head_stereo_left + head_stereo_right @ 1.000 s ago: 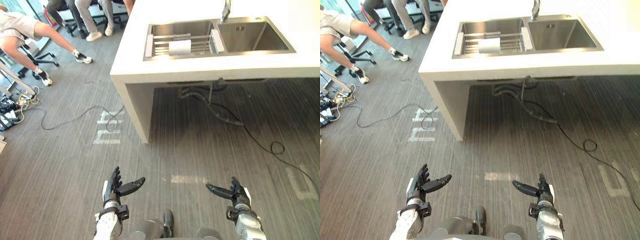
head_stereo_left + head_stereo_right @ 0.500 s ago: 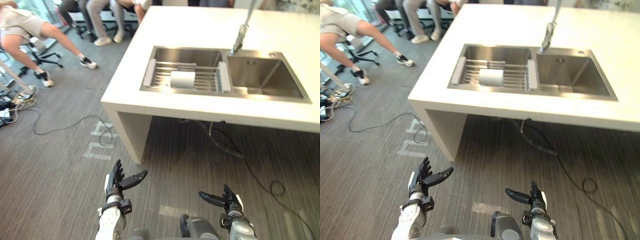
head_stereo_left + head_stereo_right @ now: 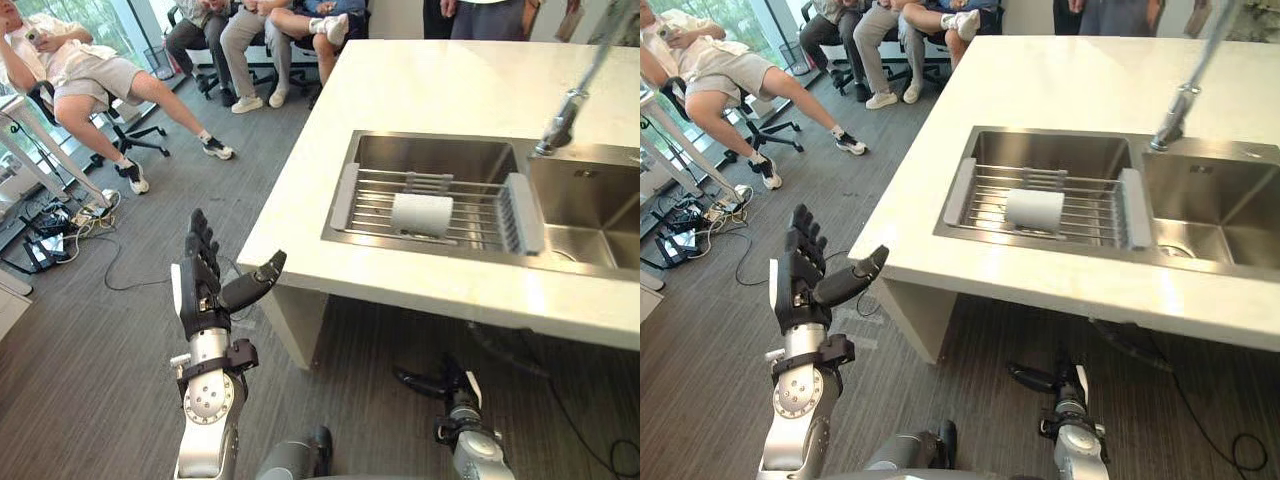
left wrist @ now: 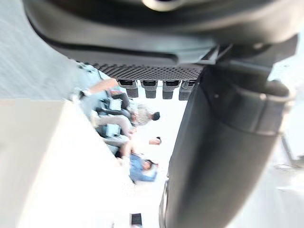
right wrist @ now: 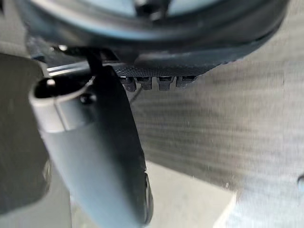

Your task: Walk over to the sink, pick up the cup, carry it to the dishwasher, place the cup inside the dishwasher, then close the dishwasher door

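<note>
Here, left hand (image 3: pixel 203 287) spread near counter edge (image 3: pixel 300 272), cup (image 3: pixel 421 214) on sink rack (image 3: pixel 372 205)

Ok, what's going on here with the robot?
The robot is at the counter with the sink. A cup lies on its side on the wire rack in the sink, untouched. The left hand is raised beside the counter's corner, open and empty; the right hand hangs low, also open. People sit nearby.
</note>
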Robot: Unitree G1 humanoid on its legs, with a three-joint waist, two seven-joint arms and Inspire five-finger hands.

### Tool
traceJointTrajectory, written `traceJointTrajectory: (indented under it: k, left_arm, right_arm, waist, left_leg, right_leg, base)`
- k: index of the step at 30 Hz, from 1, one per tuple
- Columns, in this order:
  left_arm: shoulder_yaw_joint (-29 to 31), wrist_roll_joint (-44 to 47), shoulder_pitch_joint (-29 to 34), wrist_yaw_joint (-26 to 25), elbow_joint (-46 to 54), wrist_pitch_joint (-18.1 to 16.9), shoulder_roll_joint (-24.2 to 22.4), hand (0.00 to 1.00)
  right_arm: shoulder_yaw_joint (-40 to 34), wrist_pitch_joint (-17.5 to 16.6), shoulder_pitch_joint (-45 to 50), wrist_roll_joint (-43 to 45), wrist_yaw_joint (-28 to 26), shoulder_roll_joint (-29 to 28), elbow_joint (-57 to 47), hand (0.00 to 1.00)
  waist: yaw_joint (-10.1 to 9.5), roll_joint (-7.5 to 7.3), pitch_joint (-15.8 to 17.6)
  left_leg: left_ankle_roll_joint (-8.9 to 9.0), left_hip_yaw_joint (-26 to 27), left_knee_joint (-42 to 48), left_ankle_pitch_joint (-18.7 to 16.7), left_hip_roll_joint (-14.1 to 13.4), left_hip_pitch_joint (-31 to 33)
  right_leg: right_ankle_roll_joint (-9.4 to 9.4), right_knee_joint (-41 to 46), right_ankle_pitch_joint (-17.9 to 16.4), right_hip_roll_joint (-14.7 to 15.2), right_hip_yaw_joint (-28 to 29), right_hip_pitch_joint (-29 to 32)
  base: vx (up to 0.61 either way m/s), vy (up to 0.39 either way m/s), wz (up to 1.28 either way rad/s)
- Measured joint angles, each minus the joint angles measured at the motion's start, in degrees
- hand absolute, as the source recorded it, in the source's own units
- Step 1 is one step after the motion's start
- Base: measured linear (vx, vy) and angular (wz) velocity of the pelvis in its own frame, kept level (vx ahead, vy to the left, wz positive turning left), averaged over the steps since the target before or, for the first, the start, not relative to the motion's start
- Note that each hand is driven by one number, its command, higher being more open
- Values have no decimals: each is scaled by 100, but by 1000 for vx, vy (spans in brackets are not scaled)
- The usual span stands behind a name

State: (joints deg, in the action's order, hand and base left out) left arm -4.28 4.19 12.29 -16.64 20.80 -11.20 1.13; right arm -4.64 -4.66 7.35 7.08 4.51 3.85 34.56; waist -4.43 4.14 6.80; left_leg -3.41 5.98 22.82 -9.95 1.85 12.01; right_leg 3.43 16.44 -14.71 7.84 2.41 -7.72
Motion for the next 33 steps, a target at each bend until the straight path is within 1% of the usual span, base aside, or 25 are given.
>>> traceJointTrajectory:
  k: [1, 2, 3, 4, 5, 7, 8, 9, 11, 12, 13, 16, 17, 19, 20, 22, 23, 24, 25, 26, 27, 28, 29, 30, 33]
  left_arm:
    - [-203, -102, 0, 14, 254, -23, 70, 100]
    - [-318, -124, -2, 37, 371, -47, 123, 100]
    - [-503, -213, -20, 46, 507, -103, 190, 100]
    - [-693, -293, -31, 75, 639, -159, 256, 100]
    - [-832, -402, -75, 116, 679, -237, 242, 100]
    - [-910, -538, -129, 167, 679, -290, 212, 100]
    - [-933, -545, -139, 172, 673, -292, 211, 100]
    - [-952, -545, -141, 172, 664, -292, 211, 100]
    - [-970, -547, -159, 164, 621, -306, 215, 100]
    - [-965, -548, -193, 162, 613, -306, 261, 100]
    - [-991, -597, -253, 155, 361, -319, 174, 100]
    - [-1225, -652, -271, 237, 134, -270, 7, 100]
    - [-1256, -655, -325, 299, 131, -270, 2, 100]
    - [-1310, -654, -473, 369, 132, -271, -5, 100]
    - [-1306, -645, -545, 389, 137, -271, -11, 100]
    - [-1303, -637, -619, 389, 148, -271, -8, 100]
    - [-1288, -630, -637, 387, 169, -274, -5, 100]
    - [-1291, -624, -656, 384, 184, -275, 1, 100]
    - [-1316, -615, -754, 385, 205, -279, 20, 100]
    - [-1403, -616, -913, 402, 194, -277, 68, 100]
    - [-1467, -616, -994, 401, 183, -277, 98, 100]
    - [-1567, -625, -1130, 402, 165, -277, 148, 100]
    - [-1629, -641, -1185, 405, 127, -290, 270, 100]
    - [-1663, -647, -1188, 410, 127, -284, 342, 100]
    - [-1788, -647, -1193, 416, 118, -272, 359, 100]
  right_arm:
    - [74, 0, 57, -22, -34, -53, -41, 100]
    - [98, 0, 102, -52, -49, -95, -71, 100]
    - [129, 0, 196, -74, -76, -166, -134, 100]
    - [170, 0, 300, -133, -106, -225, -167, 100]
    - [175, 0, 365, -226, -159, -300, -169, 100]
    - [238, 0, 426, -265, -195, -385, -166, 100]
    - [292, 0, 443, -305, -204, -410, -158, 100]
    - [299, 0, 445, -335, -220, -421, -143, 100]
    - [374, -2, 457, -400, -217, -417, -115, 100]
    - [405, -23, 460, -400, -217, -442, -26, 100]
    - [377, -43, 405, -404, -209, -367, 291, 100]
    - [255, 7, 487, -377, -159, -155, 515, 100]
    - [251, 7, 489, -376, -148, -137, 517, 100]
    - [252, 7, 518, -304, -152, -131, 519, 100]
    - [252, 2, 561, -194, -157, -132, 509, 100]
    - [249, -4, 596, -149, -161, -109, 504, 100]
    - [249, -5, 637, -108, -158, -117, 499, 100]
    - [245, -6, 647, -44, -157, -122, 497, 100]
    - [216, -6, 659, 62, -142, -121, 495, 100]
    - [211, -3, 659, 67, -124, -112, 498, 100]
    - [211, -1, 659, 67, -118, -113, 500, 100]
    - [217, 0, 664, 65, -117, -103, 495, 100]
    - [220, 24, 637, 61, -115, -92, 539, 100]
    - [237, 14, 687, 59, -120, -132, 486, 100]
    - [240, 12, 692, 58, -123, -220, 445, 100]
  waist:
    - [1, -60, 8]
    - [12, -101, -3]
    - [62, -163, -20]
    - [130, -196, -43]
    - [169, -202, -48]
    - [254, -224, -63]
    - [314, -227, -69]
    - [339, -224, -74]
    - [363, -270, -118]
    - [364, -483, -193]
    - [377, -339, -216]
    - [352, -86, -375]
    - [372, -64, -366]
    - [367, -58, -321]
    - [322, -33, -305]
    - [234, 14, -286]
    - [199, -31, -288]
    - [187, -36, -297]
    - [161, -31, -307]
    - [162, -38, -302]
    - [157, -46, -296]
    - [158, 0, -322]
    - [148, -22, -358]
    - [182, -77, -393]
    - [258, -153, -412]
  left_leg:
    - [-38, 129, -107, -96, 61, -251]
    - [-60, 165, -154, -132, 106, -370]
    - [-113, 199, -199, -173, 152, -544]
    - [-129, 201, -273, -259, 175, -780]
    - [-125, 200, -352, -332, 146, -995]
    - [-74, 188, -404, -432, 56, -1225]
    - [4, 186, -416, -492, -47, -1348]
    - [41, 185, -412, -516, -113, -1387]
    - [161, 162, -397, -554, -238, -1429]
    - [294, 116, -375, -620, -165, -1412]
    - [431, -31, -348, -677, -316, -1456]
    - [523, -229, -498, -622, -600, -1552]
    - [545, -279, -392, -609, -668, -1527]
    - [584, -462, 369, -587, -804, -1259]
    - [682, -470, 1044, -519, -930, -996]
    - [689, -431, 1826, -326, -1102, -700]
    - [661, -421, 2120, -192, -1118, -576]
    - [636, -435, 2158, -250, -1106, -548]
    - [624, -524, 1872, -556, -1023, -520]
    - [617, -654, 1409, -784, -855, -440]
    - [607, -739, 1114, -795, -758, -423]
    - [635, -865, 256, -463, -626, -461]
    - [575, -754, -30, -217, -558, -598]
    - [548, -693, -142, -201, -503, -672]
    - [458, -545, -395, -143, -381, -823]
  right_leg:
    - [316, 962, -103, 70, 104, 326]
    - [545, 1573, -99, 125, 149, 567]
    - [776, 2423, -42, 212, 249, 925]
    - [762, 3189, -49, 225, 314, 1273]
    - [675, 3652, -95, 224, 296, 1599]
    - [536, 3754, -172, 219, 190, 1975]
    - [422, 3561, -233, 180, 74, 2180]
    - [370, 3351, -258, 144, 3, 2237]
    - [284, 2265, -183, 38, -143, 2286]
    - [39, 1371, 444, 35, -136, 2249]
    - [-23, 1312, 349, -53, -264, 2118]
    - [-169, 978, 313, -280, -579, 1805]
    - [-212, 894, 295, -317, -679, 1693]
    - [-313, 603, 323, -395, -936, 1344]
    - [-357, 440, 342, -484, -1033, 1128]
    - [-434, 225, 324, -611, -1094, 863]
    - [-530, 54, 310, -647, -1079, 712]
    - [-575, -3, 338, -646, -1068, 671]
    - [-593, -39, 343, -623, -1046, 683]
    - [-589, -59, 342, -581, -1023, 727]
    - [-576, -74, 346, -558, -996, 733]
    - [-445, -33, 369, -561, -922, 777]
    - [-320, 36, 359, -552, -731, 800]
    - [-290, -22, 369, -503, -617, 773]
    - [-226, -138, 390, -374, -480, 765]
  base:
    - [260, 133, -47]
    - [260, 107, -30]
    - [281, 73, -13]
    - [340, 69, -10]
    - [271, 29, -7]
    - [215, -48, -3]
    - [192, -109, -3]
    - [186, -162, -3]
    - [188, -211, 4]
    - [242, -286, 17]
    - [166, -196, 24]
    - [188, -230, 31]
    - [122, -207, 51]
    - [69, -144, 51]
    - [41, -101, 28]
    - [48, -87, 14]
    - [64, -30, 1]
    - [84, 1, -4]
    - [72, 21, -6]
    - [68, 60, -7]
    - [73, 106, -18]
    - [112, 141, -43]
    - [150, 143, -46]
    - [149, 115, -38]
    - [124, 99, -19]
